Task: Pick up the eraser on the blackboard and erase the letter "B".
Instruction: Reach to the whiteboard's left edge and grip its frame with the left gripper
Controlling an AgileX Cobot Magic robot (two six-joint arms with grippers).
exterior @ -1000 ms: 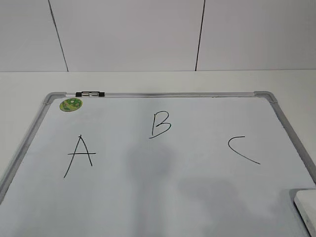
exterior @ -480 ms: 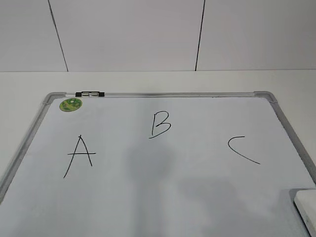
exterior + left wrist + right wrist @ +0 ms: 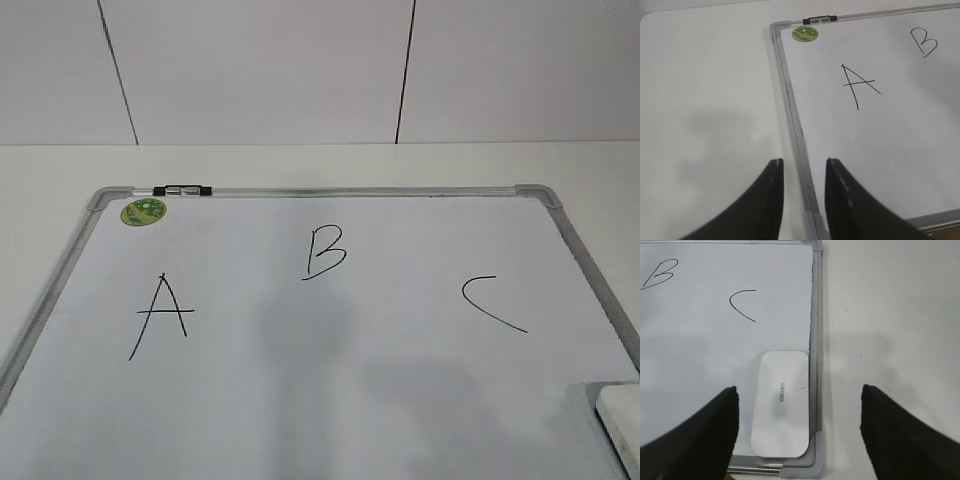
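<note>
The blackboard (image 3: 400,410) is a white dry-erase board with a grey frame, lying flat. The letter "B" (image 3: 325,252) is drawn at its upper middle; it also shows in the left wrist view (image 3: 923,42) and the right wrist view (image 3: 660,273). The white eraser (image 3: 781,403) lies in the board's near right corner, and its edge shows in the exterior view (image 3: 622,420). My right gripper (image 3: 800,390) hovers above the eraser, wide open and empty. My left gripper (image 3: 804,162) is open and empty over the board's left frame. Neither gripper shows in the exterior view.
A black "A" (image 3: 160,315) and "C" (image 3: 490,300) flank the B. A green round sticker (image 3: 144,211) and a small clip (image 3: 183,189) sit at the board's far left corner. White table (image 3: 705,100) surrounds the board; a white panelled wall stands behind.
The eraser's visible edge in the exterior view sits where it was before. Nothing has moved.
</note>
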